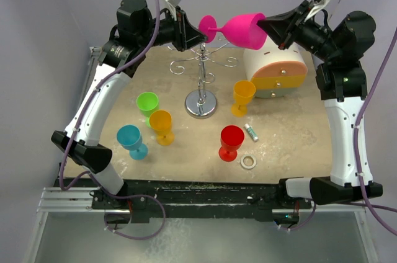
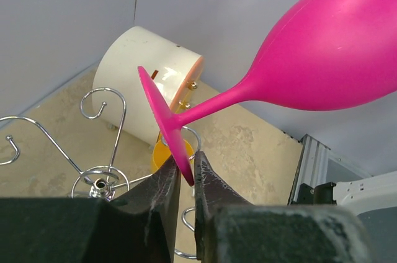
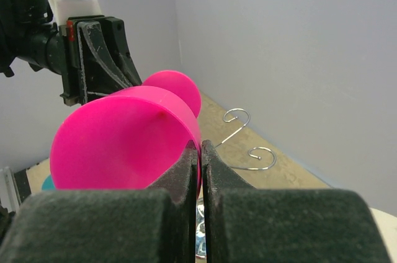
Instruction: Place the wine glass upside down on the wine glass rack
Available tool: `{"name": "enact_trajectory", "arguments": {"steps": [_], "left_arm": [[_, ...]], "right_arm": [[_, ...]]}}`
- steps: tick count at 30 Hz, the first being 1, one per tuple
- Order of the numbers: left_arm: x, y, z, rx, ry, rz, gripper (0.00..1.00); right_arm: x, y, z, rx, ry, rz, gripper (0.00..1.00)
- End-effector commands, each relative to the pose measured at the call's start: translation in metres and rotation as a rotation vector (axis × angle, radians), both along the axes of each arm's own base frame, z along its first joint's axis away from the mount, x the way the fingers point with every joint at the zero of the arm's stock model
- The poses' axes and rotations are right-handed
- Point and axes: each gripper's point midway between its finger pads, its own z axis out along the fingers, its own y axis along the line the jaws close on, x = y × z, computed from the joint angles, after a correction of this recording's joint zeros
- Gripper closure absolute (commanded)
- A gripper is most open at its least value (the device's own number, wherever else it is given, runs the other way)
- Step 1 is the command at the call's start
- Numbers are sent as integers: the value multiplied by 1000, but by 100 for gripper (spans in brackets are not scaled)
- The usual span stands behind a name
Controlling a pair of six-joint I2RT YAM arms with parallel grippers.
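The pink wine glass point(image 1: 245, 29) lies on its side in the air above the chrome wine glass rack point(image 1: 201, 71), held at both ends. My left gripper point(image 1: 197, 29) is shut on the rim of its round foot point(image 2: 162, 120), which stands edge-on between the fingers point(image 2: 211, 179). My right gripper point(image 1: 263, 25) is shut on the rim of the bowl point(image 3: 118, 145). The rack's curled arms show below the glass in the left wrist view point(image 2: 102, 98) and in the right wrist view point(image 3: 239, 117).
A round white-and-orange drawer box point(image 1: 276, 67) stands right of the rack. Around the rack's base stand a green cup point(image 1: 147, 103), orange cups point(image 1: 162, 125) point(image 1: 243, 95), a blue cup point(image 1: 131, 140) and a red cup point(image 1: 231, 141). A small tube point(image 1: 251, 131) and a ring point(image 1: 249, 162) lie at front.
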Motion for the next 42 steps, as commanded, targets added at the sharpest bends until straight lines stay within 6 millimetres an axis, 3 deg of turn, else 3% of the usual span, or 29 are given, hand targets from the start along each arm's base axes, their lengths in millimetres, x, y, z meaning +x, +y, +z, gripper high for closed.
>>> {"name": "enact_trajectory", "arguments": {"steps": [1, 4, 8, 13, 18, 26, 31, 35, 42], "left_arm": [[-6, 6, 28, -25, -91, 20, 87], [-7, 8, 30, -25, -99, 28, 99], [-7, 14, 32, -24, -113, 62, 100], [-3, 28, 37, -1, -162, 135, 100], [3, 55, 43, 3, -179, 211, 100], [10, 126, 59, 35, -256, 423, 100], [13, 178, 64, 209, -391, 645, 100], [13, 224, 71, 378, -495, 846, 100], [-6, 294, 72, 648, -594, 1094, 100]], "right_arm": [[-11, -2, 18, -3, -84, -21, 100], [-10, -2, 16, -5, -83, -18, 100], [-11, -1, 10, -15, -74, -9, 99], [-14, 0, 3, -29, -67, 5, 77], [-19, -1, 0, -49, -68, -1, 51], [-26, -14, -1, -102, -84, -87, 19], [-20, -28, -10, -155, -86, -175, 12], [-6, -34, -40, -243, -76, -205, 9], [14, -44, -98, -364, -45, -247, 8]]}}
